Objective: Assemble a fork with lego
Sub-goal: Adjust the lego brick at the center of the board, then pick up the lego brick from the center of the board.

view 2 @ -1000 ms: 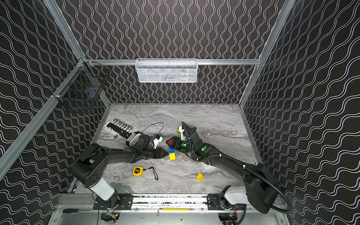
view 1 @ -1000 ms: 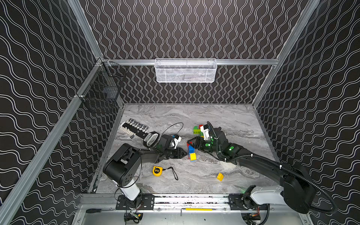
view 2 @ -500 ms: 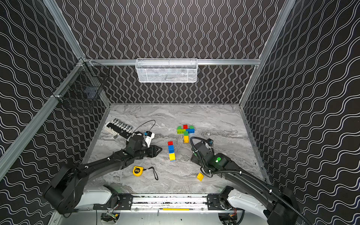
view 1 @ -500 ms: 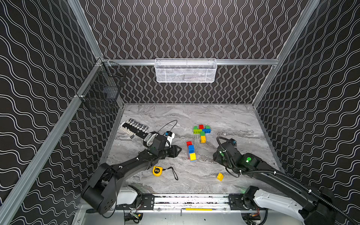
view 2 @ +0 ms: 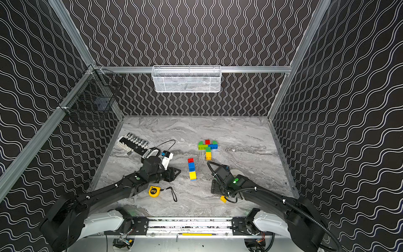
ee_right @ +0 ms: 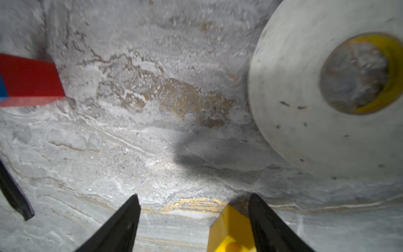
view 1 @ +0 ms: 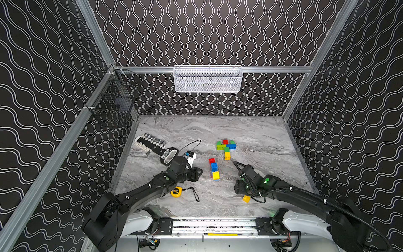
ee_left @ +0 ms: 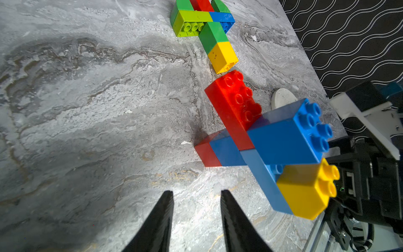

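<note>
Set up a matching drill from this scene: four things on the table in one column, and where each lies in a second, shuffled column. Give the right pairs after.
Things
1. yellow tape measure
2. loose yellow brick
3. red-blue-yellow brick row
4. socket rail

Places
A. lying between the left gripper and the right gripper
B. close to the left wall
C. between the right gripper's open jaws
D. right beside the left arm, strap trailing

Pairs: 1-D, 2-C, 3-A, 4-B
</note>
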Controlling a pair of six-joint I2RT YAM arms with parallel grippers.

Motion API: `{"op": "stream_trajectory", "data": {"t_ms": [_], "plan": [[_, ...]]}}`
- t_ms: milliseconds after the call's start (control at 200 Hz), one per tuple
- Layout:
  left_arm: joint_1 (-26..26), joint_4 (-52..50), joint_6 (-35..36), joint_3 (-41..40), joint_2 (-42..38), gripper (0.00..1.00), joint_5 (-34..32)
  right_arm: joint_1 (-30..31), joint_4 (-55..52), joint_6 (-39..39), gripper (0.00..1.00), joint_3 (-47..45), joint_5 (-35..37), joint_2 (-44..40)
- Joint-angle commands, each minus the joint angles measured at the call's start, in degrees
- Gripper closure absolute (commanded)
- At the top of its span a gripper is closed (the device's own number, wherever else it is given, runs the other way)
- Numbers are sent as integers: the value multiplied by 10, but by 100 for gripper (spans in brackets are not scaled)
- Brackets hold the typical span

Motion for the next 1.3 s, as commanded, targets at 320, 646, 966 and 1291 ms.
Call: {"op": "stream_trajectory", "data": {"t_ms": [320,646,966,1291], "plan": [[-2,16,4,-2,10,59,14,111,-112,86,30,17,-8,-2],[-3,13,7,8,20,59,15,219,-154,138,36,39,102,38],[-5,9,8,11,24,60,11,262,-80,159,50,-24,159,0],[-6,10,9,19,37,60,12,296,-76,176,55,-29,179,2]]}}
